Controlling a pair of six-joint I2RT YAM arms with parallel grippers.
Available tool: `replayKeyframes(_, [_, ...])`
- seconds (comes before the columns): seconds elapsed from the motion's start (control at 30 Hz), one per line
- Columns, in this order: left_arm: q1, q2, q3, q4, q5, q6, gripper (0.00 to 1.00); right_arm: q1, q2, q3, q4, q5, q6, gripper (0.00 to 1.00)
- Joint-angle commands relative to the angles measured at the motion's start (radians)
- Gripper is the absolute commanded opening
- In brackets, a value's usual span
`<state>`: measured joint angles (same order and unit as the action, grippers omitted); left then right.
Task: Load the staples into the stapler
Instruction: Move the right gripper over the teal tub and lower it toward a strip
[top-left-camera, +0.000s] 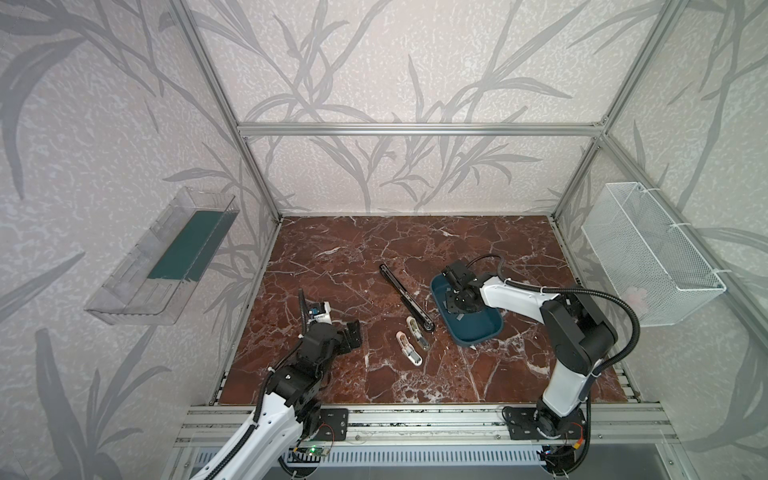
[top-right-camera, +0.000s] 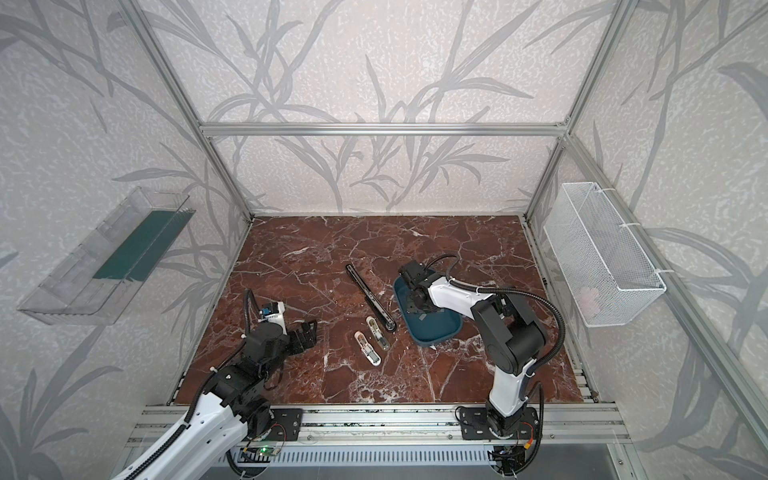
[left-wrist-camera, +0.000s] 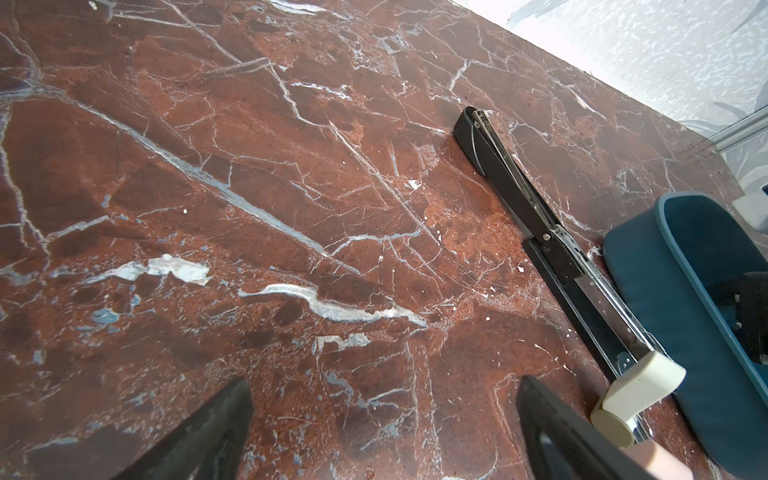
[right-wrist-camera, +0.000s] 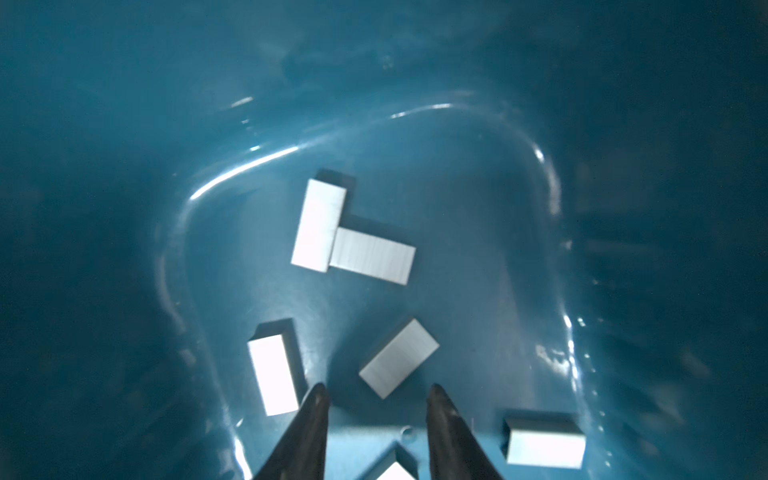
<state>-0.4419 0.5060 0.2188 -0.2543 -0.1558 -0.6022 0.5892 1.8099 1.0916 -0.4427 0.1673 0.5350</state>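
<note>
Six staples (right-wrist-camera: 372, 255) in tray (right-wrist-camera: 124, 166), one cut off btw part-open, empty right claw (right-wrist-camera: 377, 405); left claw (left-wrist-camera: 382, 395) wide open, empty.

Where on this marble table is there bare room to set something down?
Bare: the table from back wall to stapler, and the near strip before the two white tools. Crowded: stapler, tools and blue tray, close together.

My desk (top-left-camera: 332, 257) is red-brown marble with white veins. On it lie a black stapler (top-left-camera: 405, 297) opened out flat, a blue tray (top-left-camera: 484, 326) just to its right, a small cream piece (top-left-camera: 417, 331) by the stapler's near end, and a second cream piece (top-left-camera: 409, 348) beside it.
</note>
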Motion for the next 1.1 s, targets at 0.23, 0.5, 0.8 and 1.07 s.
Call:
replayKeyframes(0.23, [0.005, -0.009, 0.017, -0.008, -0.024, -0.008, 0.99, -0.014, 0.07, 0.05, -0.01, -0.014, 0.013, 0.41])
replayKeyframes(0.5, [0.006, -0.011, 0.019, -0.011, -0.024, -0.007, 0.99, -0.014, 0.117, 0.096, -0.048, -0.005, 0.011, 0.41])
replayKeyframes(0.8, [0.005, -0.011, 0.019, -0.013, -0.028, -0.007, 0.99, -0.015, 0.125, 0.09, -0.078, 0.05, 0.0, 0.35])
replayKeyframes(1.07, [0.006, -0.011, 0.02, -0.016, -0.028, -0.007, 0.99, -0.015, 0.153, 0.092, -0.094, 0.077, -0.007, 0.25])
